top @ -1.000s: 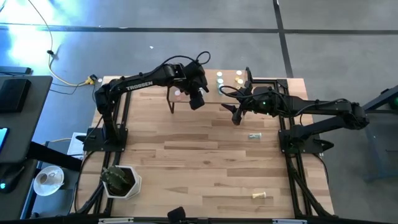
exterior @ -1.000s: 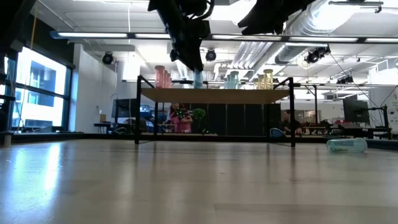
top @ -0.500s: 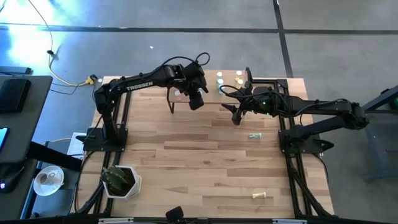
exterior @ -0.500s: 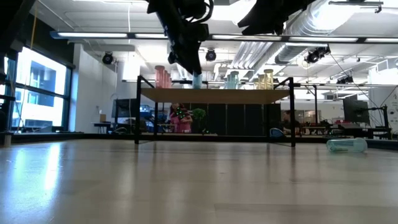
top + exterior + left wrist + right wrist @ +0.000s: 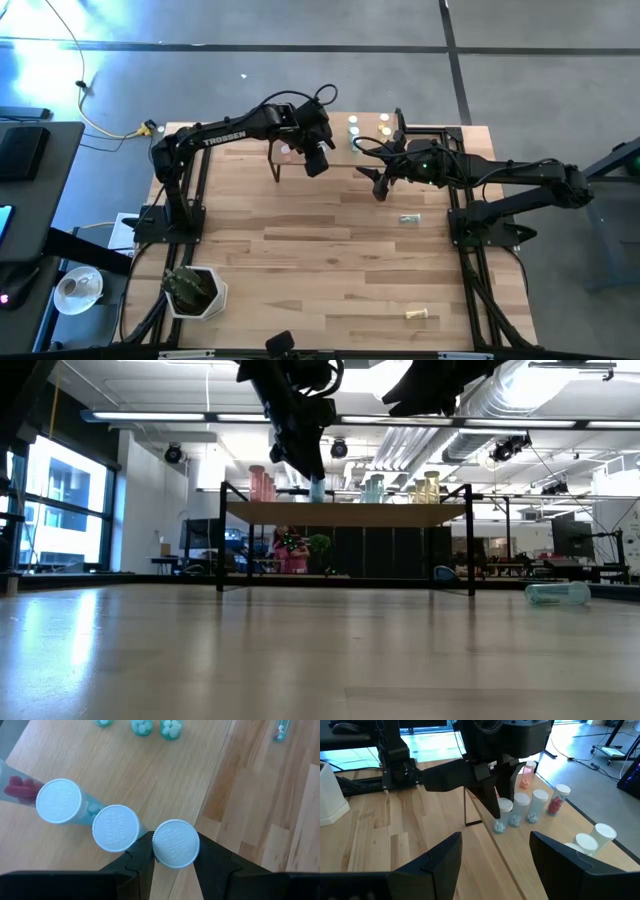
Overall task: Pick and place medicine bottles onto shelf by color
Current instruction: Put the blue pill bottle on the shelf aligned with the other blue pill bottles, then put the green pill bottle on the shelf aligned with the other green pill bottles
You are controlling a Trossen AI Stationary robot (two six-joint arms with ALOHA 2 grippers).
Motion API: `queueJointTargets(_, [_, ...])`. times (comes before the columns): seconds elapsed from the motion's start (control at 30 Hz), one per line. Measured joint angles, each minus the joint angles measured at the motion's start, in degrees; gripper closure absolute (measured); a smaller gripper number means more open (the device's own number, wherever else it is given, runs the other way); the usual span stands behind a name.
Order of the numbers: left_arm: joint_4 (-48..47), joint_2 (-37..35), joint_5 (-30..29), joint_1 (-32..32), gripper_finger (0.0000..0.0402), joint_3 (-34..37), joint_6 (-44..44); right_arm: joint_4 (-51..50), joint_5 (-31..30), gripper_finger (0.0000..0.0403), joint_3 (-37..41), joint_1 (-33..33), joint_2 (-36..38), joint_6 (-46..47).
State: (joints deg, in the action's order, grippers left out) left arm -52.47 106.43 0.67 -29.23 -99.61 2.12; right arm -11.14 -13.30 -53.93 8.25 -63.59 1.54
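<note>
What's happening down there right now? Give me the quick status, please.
Left pincer shut on a white-capped blue bottle, standing on the shelf beside two others. Right pincer open, empty, hovering near the shelf. Nothing in the way.

I watch the bench [image 5: 300, 260] straight down from overhead and level from its surface; both wrist cameras look close at the shelf [image 5: 530, 847], which all views share.

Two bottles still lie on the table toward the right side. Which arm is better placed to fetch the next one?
Right. The right gripper is open, empty, near the green bottle lying on the table. The left gripper is shut on a blue bottle at the shelf.
</note>
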Motion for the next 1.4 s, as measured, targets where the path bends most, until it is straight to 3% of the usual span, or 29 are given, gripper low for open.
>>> queueJointTargets(0.57, [-0.46,0.28,-0.04,0.00,0.0244,0.20,0.08,-0.01,0.00,0.0178,0.00,0.00,0.00,-0.02])
queueJointTargets(1.4, [-0.52,-2.35,-0.28,0.00,0.0243,0.02,0.47,-0.33,0.00,0.0178,0.00,0.00,0.00,-0.04])
